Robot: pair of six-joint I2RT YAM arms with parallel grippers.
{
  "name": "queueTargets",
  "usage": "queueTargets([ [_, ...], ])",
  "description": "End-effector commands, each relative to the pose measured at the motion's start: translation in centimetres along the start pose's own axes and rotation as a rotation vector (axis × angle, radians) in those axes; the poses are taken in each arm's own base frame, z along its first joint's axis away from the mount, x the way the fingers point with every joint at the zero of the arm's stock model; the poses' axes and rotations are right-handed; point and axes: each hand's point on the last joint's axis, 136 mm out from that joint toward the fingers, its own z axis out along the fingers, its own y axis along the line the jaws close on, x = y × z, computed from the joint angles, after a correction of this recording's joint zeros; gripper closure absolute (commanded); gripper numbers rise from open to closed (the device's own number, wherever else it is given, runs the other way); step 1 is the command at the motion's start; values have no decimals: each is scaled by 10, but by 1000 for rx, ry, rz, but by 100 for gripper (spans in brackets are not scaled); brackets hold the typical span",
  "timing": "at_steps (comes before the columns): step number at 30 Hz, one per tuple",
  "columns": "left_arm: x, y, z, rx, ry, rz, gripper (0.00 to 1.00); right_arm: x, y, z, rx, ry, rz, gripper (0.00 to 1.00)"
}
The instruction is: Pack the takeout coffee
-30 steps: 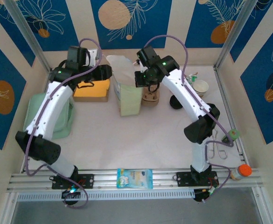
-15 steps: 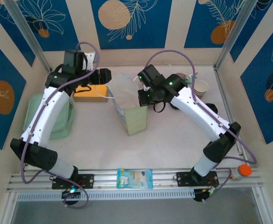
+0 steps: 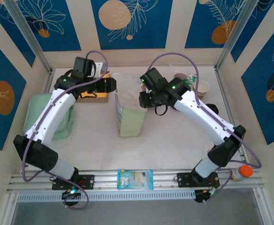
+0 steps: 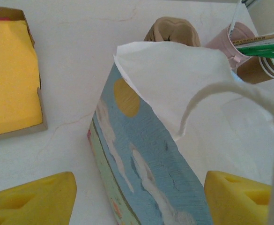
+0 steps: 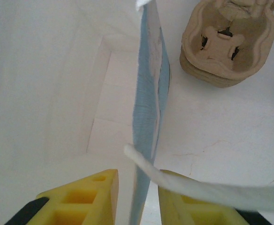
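Note:
The takeout coffee is hidden from me. A tall paper bag (image 3: 129, 112) with blue and green printed sides stands upright at mid-table, its mouth open. My left gripper (image 3: 113, 85) hangs at the bag's upper left. In the left wrist view the left gripper (image 4: 139, 190) is open, its yellow fingers (image 4: 38, 199) wide on either side of the bag's blue wall (image 4: 146, 154) and clear of it. My right gripper (image 3: 144, 99) is at the bag's right rim. The right gripper (image 5: 137, 180) is open a little, the bag's wall (image 5: 148, 117) loose between its fingers and the white handle cord (image 5: 207, 187) lying across one.
A brown pulp cup carrier (image 5: 228, 40) sits right of the bag. A pink cup of utensils (image 3: 188, 80) and a cream-rimmed cup (image 3: 201, 88) stand at the back right. A box of yellow napkins (image 4: 10, 75) is back left, a green tray (image 3: 38, 112) at left, and a snack packet (image 3: 135, 179) at the front edge.
The bag went from slanted sideways, its base to the right, back to straight. My right gripper, shut on its rim before, has parted its fingers. My left gripper moved in closer to the bag.

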Motion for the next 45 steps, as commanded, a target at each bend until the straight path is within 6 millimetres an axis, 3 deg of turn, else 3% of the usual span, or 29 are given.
queueTargets([
  [1,1,-3,4,11,-5,20,30,-14,3,0,-14,-26,-3,71],
  [4,5,-6,5,22,-2,17,36,-24,2,4,-12,-27,-1,73],
  [6,10,-5,8,23,10,12,46,-30,1,8,-9,-31,-2,78],
  [11,22,-5,8,34,26,7,71,-40,-9,16,12,-19,14,100],
  [16,36,-4,1,42,34,9,87,-42,-19,18,42,-19,25,100],
  [23,51,-12,-9,97,46,2,96,-42,-26,13,68,-33,34,100],
  [29,59,-16,-14,126,48,2,95,-39,-21,5,43,-31,32,100],
  [33,57,-21,-15,162,43,-4,85,-34,-13,-4,18,-33,20,100],
  [41,41,-30,-29,183,-15,-3,50,-26,-8,-24,-44,-57,29,69],
  [45,32,-32,-35,176,-40,-2,45,-24,-7,-32,-67,-61,27,59],
])
